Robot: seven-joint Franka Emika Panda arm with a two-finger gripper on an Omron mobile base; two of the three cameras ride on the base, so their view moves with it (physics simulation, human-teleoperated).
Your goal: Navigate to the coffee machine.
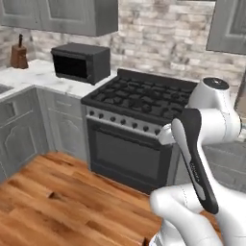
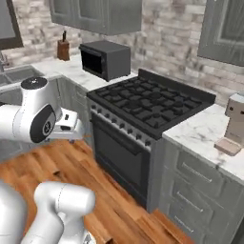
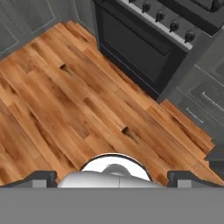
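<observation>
A: What does the left base view give us?

B: A black stove straight ahead, its oven door facing the wooden floor. To its left a black microwave sits on the pale marble counter, with a knife block further left against the brick wall. The white arm rises at lower right and covers what lies to the right of the stove.

A: And the right base view?

B: That one shows what the arm hid. The coffee machine stands at the far right edge of the frame, on the marble counter to the right of the stove (partly cut off by the frame edge, tan and boxy, its tray at the base). Grey drawers sit under it. The microwave is on the stove's other side, and a sink shows at upper left.

A: The hand view?

B: It looks down at floorboards, with the oven front and its knobs across the top and grey cabinet fronts at right.

A: The jaws?

B: The gripper shows two dark tips at the bottom corners, set wide apart, with nothing between them and nothing touched.

A: Room to move?

B: Open floor runs along the oven and cabinet fronts toward the right.
</observation>
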